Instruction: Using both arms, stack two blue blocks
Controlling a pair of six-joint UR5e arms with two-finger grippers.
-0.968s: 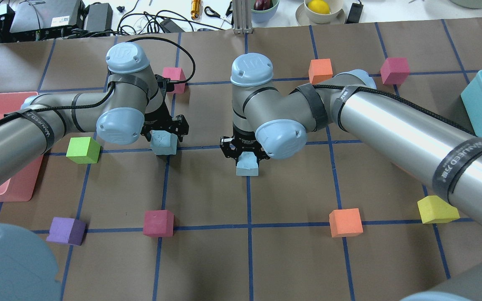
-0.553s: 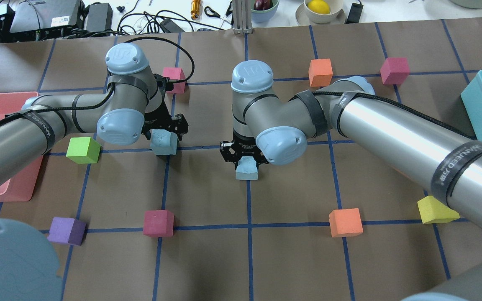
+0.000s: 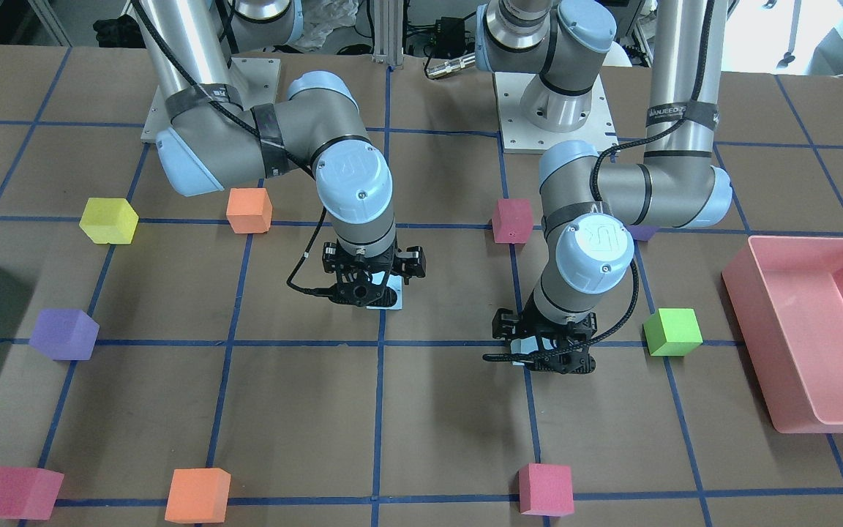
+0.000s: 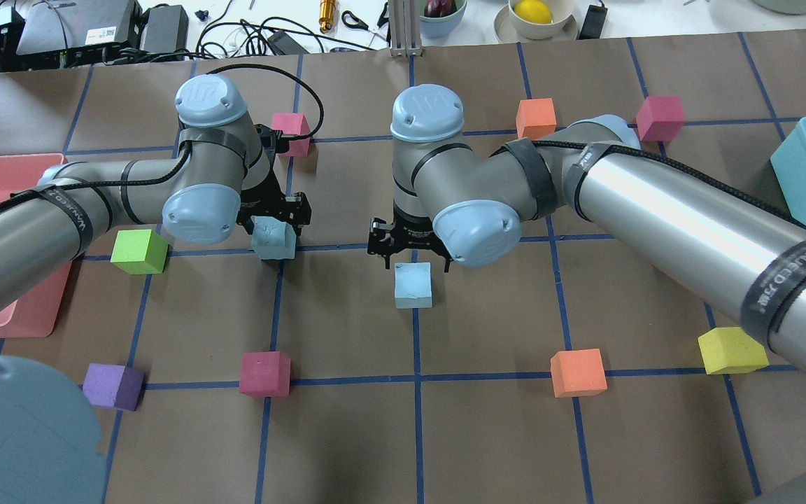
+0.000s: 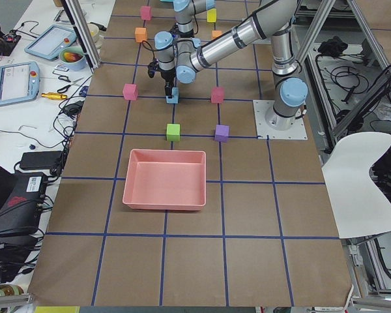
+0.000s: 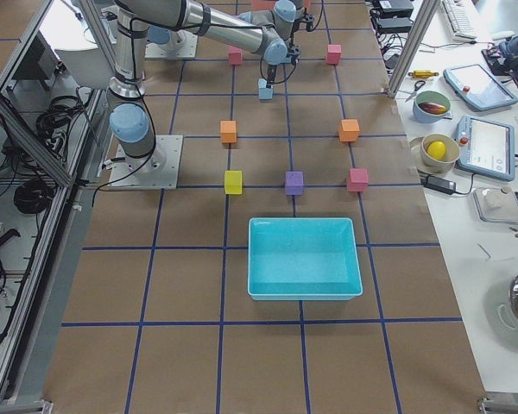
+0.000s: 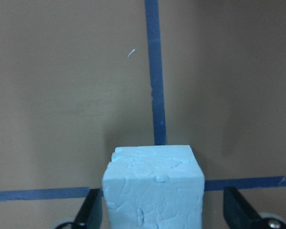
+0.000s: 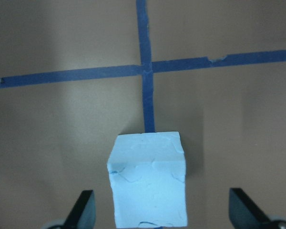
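Setting: a brown table (image 4: pixel 347 434) crossed by blue tape lines, seen from behind the robot, with 12 o'clock pointing away from it.
Left gripper (image 4: pixel 273 224): it points straight down, fingers (image 7: pixel 91 211) spread. It straddles the left blue block and is not clamped on it. In the wrist view one finger is just beside the block and the other stands clear of it.
Left blue block (image 4: pixel 273 243): it sits on the table by a crossing of tape lines, at about 10 o'clock from the table's middle.
Right gripper (image 4: pixel 415 260): it points down with fingers (image 8: pixel 83 206) wide open, holding nothing, just at 12 o'clock of the right blue block.
Right blue block (image 4: pixel 413 285): it rests on a tape line, apart from both fingers and between 3 and 4 o'clock of the left blue block. The two blocks are well apart, not stacked.
Green cube (image 4: pixel 138 250): at 9 o'clock of the left blue block.
Magenta cube (image 4: pixel 264 373): at 6 o'clock of the left blue block.
Orange cube (image 4: pixel 578 372): at 4 o'clock of the right blue block.
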